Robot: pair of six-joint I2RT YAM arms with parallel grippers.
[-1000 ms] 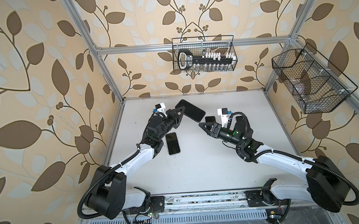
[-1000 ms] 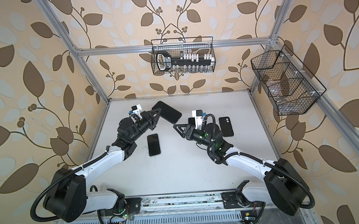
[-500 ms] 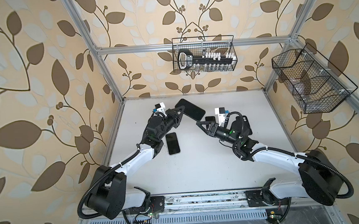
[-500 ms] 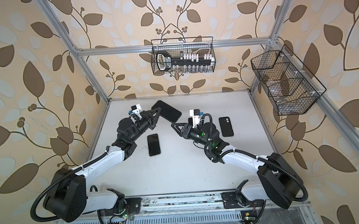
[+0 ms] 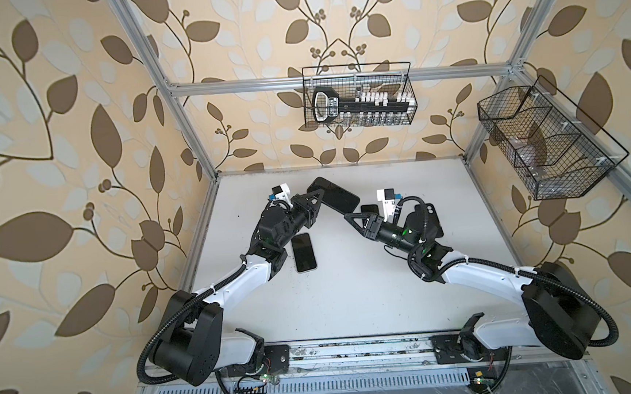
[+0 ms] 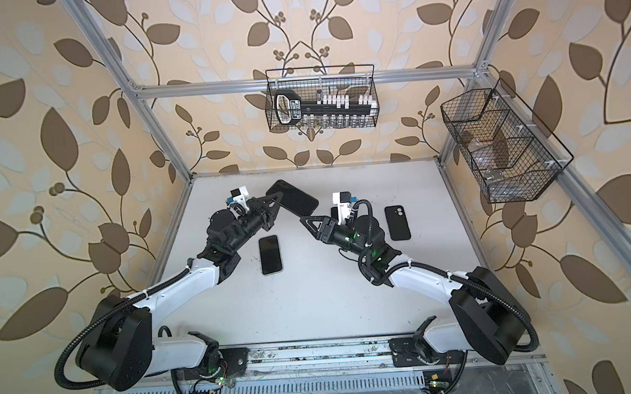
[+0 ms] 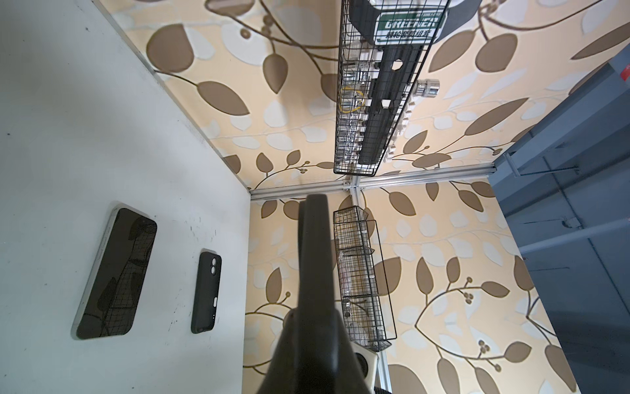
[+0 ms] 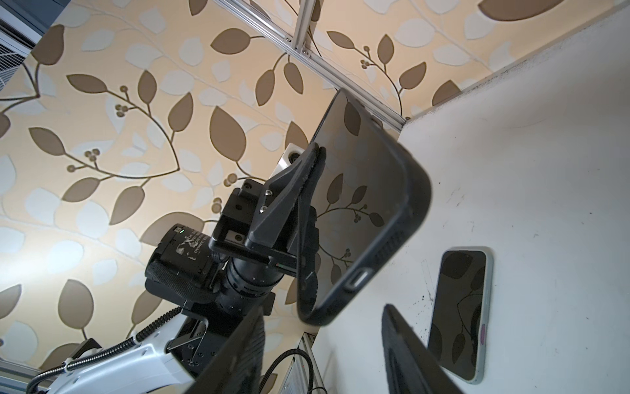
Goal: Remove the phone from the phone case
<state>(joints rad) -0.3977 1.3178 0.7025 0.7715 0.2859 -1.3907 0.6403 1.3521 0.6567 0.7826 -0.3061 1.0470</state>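
Note:
A phone in a black phone case (image 5: 333,196) (image 6: 293,198) hangs tilted above the table's back middle. My left gripper (image 5: 316,198) (image 6: 278,199) is shut on one of its long edges. The left wrist view shows the phone case (image 7: 315,256) edge-on, sticking out from between the shut fingers. My right gripper (image 5: 349,217) (image 6: 304,220) stands open just below the cased phone's lower end. In the right wrist view its two fingers (image 8: 402,341) flank the phone case's (image 8: 368,204) bottom corner without touching it. The dark screen faces that camera.
A bare phone (image 5: 304,252) (image 6: 270,255) (image 8: 460,314) lies face up beside the left arm. An empty black case (image 6: 397,222) (image 7: 206,293) lies on the table's right, partly behind the right arm. Wire baskets (image 5: 358,100) (image 5: 546,143) hang on the back and right walls.
My right gripper has moved left toward the lower end of the held phone, and its jaws have narrowed a little. The left gripper has held still.

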